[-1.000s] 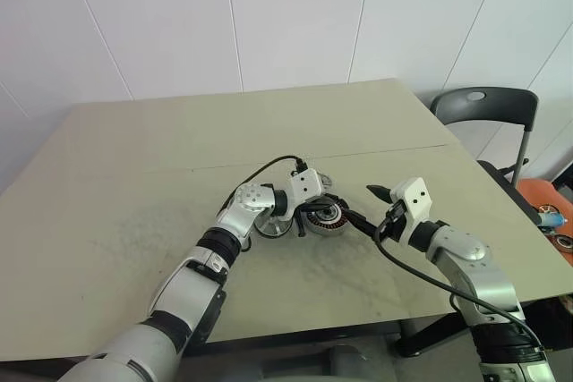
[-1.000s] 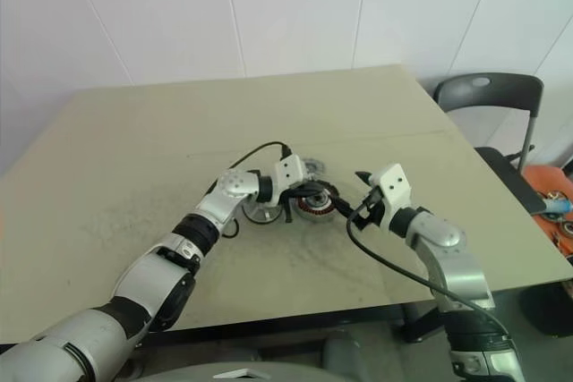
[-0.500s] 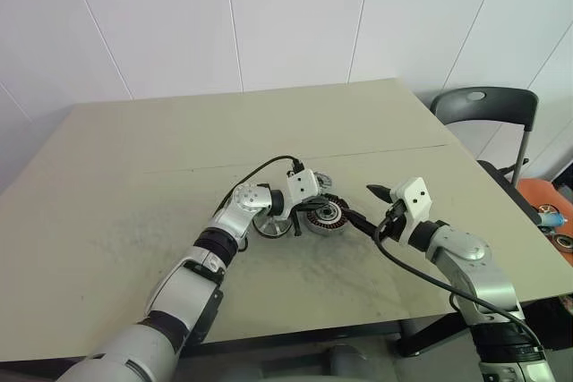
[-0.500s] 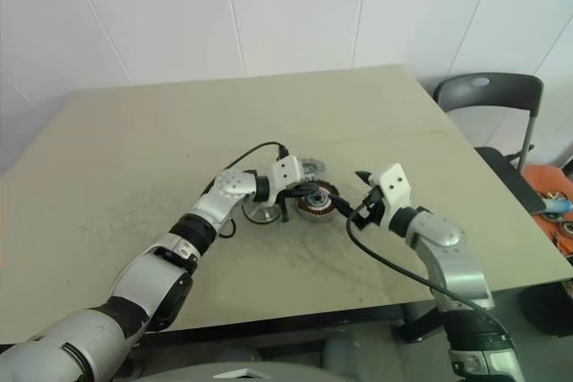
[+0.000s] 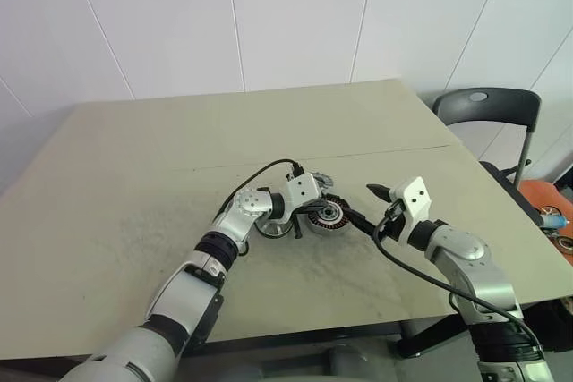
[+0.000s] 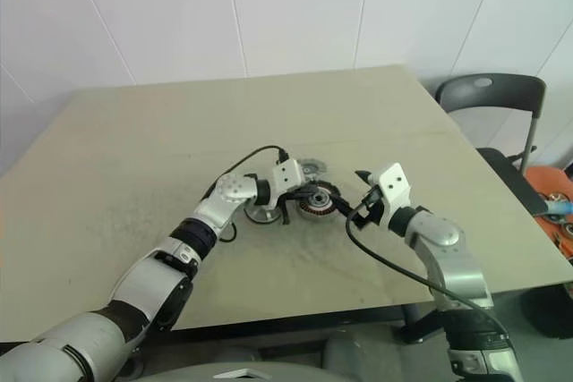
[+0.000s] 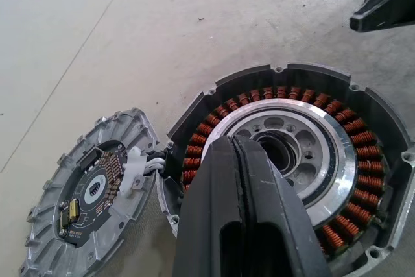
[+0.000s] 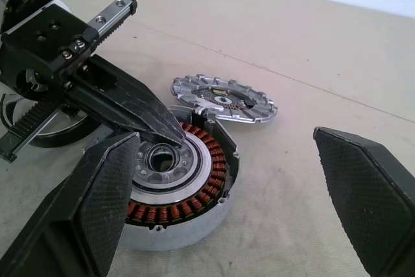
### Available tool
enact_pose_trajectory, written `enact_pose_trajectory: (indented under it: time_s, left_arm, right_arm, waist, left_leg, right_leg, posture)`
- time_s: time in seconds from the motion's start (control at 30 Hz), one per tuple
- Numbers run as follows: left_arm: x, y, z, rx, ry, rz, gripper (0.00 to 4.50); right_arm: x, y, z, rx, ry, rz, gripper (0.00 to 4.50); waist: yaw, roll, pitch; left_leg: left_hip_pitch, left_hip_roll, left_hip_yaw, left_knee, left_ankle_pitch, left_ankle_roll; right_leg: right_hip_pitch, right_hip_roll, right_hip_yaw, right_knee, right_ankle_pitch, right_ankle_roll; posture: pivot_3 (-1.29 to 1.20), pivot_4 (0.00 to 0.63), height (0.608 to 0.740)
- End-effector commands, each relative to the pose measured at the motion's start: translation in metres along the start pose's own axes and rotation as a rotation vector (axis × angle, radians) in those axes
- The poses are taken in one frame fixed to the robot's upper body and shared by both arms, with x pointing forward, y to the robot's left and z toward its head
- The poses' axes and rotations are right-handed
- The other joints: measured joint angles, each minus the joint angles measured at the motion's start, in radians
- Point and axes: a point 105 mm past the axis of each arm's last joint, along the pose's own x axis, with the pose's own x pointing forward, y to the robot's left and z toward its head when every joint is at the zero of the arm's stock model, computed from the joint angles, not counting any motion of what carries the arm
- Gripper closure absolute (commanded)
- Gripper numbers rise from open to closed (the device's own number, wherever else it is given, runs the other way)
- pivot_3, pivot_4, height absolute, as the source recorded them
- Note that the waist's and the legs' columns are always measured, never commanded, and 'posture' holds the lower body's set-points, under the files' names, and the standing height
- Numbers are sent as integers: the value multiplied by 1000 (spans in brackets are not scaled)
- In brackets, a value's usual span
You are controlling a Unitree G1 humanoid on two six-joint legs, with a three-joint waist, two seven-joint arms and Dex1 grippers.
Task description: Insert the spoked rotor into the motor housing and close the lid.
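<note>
You see an evenly and brightly lit scene under soft, diffuse light; the desk (image 5: 134, 176) carries only faint, short shadows close beneath the arms. The white wall behind shows no glare. In the wrist views the copper windings of the motor housing (image 7: 363, 160) stay crisp with mild sheen on the metal, while the left gripper (image 7: 241, 160) looms dark and slightly soft close to the lens.

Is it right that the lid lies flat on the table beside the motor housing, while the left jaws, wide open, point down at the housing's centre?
Not quite. The left gripper has its jaws pressed shut, not wide open, as the left wrist view shows. The rest holds: the lid lies flat on the table beside the motor housing, and the jaws point down at its centre.
</note>
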Motion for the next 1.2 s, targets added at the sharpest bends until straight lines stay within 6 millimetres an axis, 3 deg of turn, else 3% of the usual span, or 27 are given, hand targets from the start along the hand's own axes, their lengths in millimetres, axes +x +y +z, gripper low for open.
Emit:
enact_pose_trajectory:
  time_s: [0.03, 0.17, 0.43, 0.67, 0.83, 1.2]
  left_arm:
    - [-3, 23, 20, 37, -67, 115, 4450]
    - [-3, 25, 24, 7, -93, 118, 4450]
    - [0, -7, 4, -13, -18, -72, 4450]
    - [-2, -11, -2, -24, 18, -88, 4450]
    - [1, -10, 15, -53, -75, -74, 4450]
    - [2, -20, -2, -80, 2, -113, 4450]
  right_arm:
    - [3, -1, 13, -31, -50, -2, 0]
    - [3, 0, 12, -28, -50, -1, 0]
    - [3, 1, 12, -25, -51, -3, 0]
    - [2, 1, 12, -24, -49, -4, 0]
    - [2, 2, 11, -21, -48, -5, 0]
    - [2, 1, 11, -21, -49, -11, 0]
  waist:
    - [0, 0, 0]
    - [-2, 0, 0]
    - [-1, 1, -1]
    - [0, 0, -1]
    - [1, 0, -1]
    - [-2, 1, -1]
  left_leg:
    - [0, 0, 0, 0, 0, 0]
    - [0, 0, 0, 0, 0, 0]
    - [0, 0, 0, 0, 0, 0]
    - [1, 0, 0, 0, 0, 1]
    - [1, 0, 0, 0, 0, 1]
    - [2, 0, 0, 0, -1, 3]
  right_leg:
    - [0, 0, 0, 0, 0, 0]
    - [0, 0, 0, 0, 0, 0]
    - [0, 0, 0, 0, 0, 0]
    - [1, 0, 0, 0, 0, 0]
    - [1, 0, 0, 0, 0, 0]
    - [2, 0, 0, 1, 0, 0]
  posture:
    - [0, 0, 740]
    - [0, 0, 740]
    - [0, 0, 740]
    - [0, 0, 740]
    - [0, 0, 740]
    - [0, 0, 740]
